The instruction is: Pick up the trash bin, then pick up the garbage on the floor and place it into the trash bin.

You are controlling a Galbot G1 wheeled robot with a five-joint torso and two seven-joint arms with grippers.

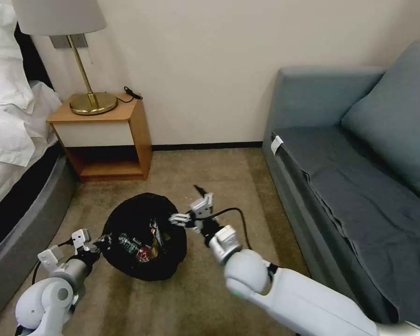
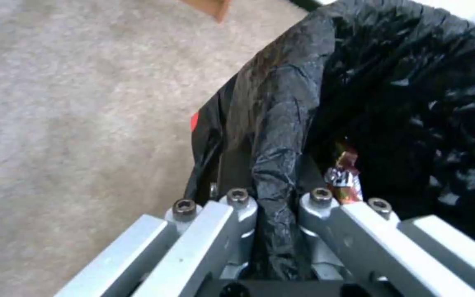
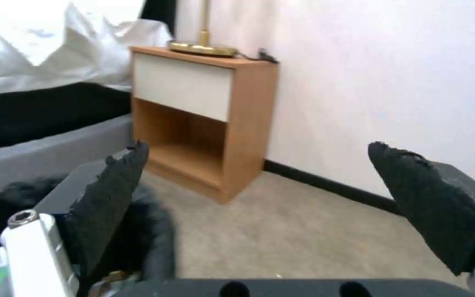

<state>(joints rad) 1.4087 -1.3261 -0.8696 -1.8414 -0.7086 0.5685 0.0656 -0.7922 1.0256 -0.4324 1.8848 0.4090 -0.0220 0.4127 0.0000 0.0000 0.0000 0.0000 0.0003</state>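
1. Head view first: the left gripper is nearest to the robot. It is at the left edge of the round black trash bin lined with a shiny black plastic bag.
2. The left wrist view shows its jaws squeezed shut on the bag-covered rim of the trash bin. So the left arm is holding the bin.
3. The bin sits over the tan carpet floor, in front of the robot. I cannot tell if its bottom touches the carpet.
4. Inside the bin lie shiny snack wrappers, red and silver and gold. They also peek out just past the left jaws.
5. The right gripper is at the right edge of the bin's mouth, a bit above it. Its jaws are wide apart with nothing between them, and its black pads are bare.
6. The bin's mouth lies to the left of the right jaws, very near. I think the right arm is nearer to any drop.
7. Farther off, bare carpet gives open room in the middle. I see no litter lying on it.
8. The wooden bedside cabinet stands far left by the wall. The long blue-grey sofa closes in the right side.
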